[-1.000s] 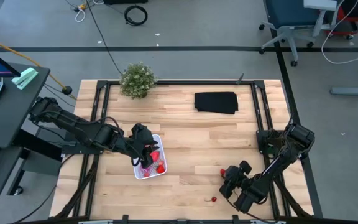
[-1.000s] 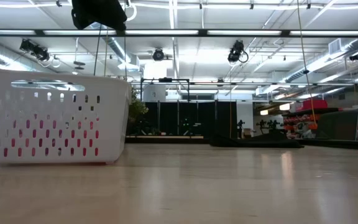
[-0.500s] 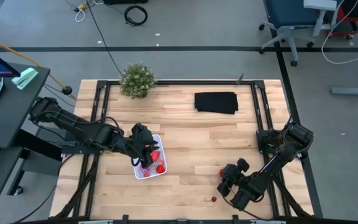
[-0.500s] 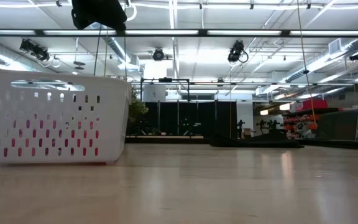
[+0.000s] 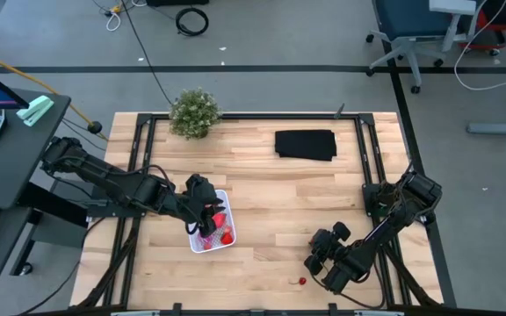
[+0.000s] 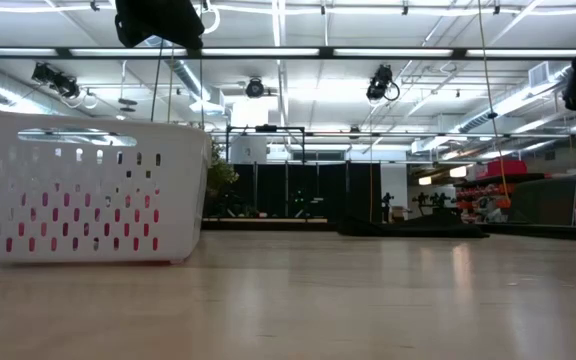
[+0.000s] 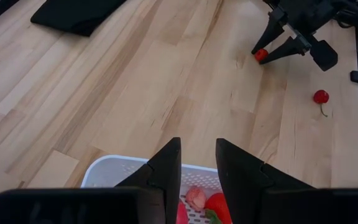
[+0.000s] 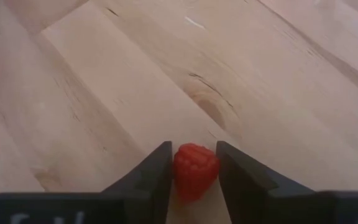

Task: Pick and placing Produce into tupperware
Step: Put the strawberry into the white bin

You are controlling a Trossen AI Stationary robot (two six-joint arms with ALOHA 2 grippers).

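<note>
The white tupperware [image 5: 211, 230] stands left of the table's middle and holds several red produce pieces [image 7: 216, 202]. My left gripper [image 7: 199, 165] hovers over its far rim, slightly open and empty. My right gripper [image 5: 313, 253] is low at the near right and shut on a small red raspberry-like piece [image 8: 194, 169]. A red cherry with a stem [image 5: 302, 282] lies on the wood near the front edge, just to the near side of my right gripper. My right gripper pinches the red berry by its two opposite sides [image 8: 179, 169] between its two fingers [image 8: 157, 171]. The fingers slant down at it from the table's right. The berry sits on the wood between the fingertips, as the left wrist view [image 7: 261, 55] also shows.
A bushy green plant [image 5: 194, 112] stands at the far left. A flat black cloth [image 5: 306, 145] lies at the far right. Bare wood lies between the tupperware and my right gripper.
My right gripper has moved a little toward the table's left and onto the red berry, which it now covers in the high view. The berry has stayed in place.
</note>
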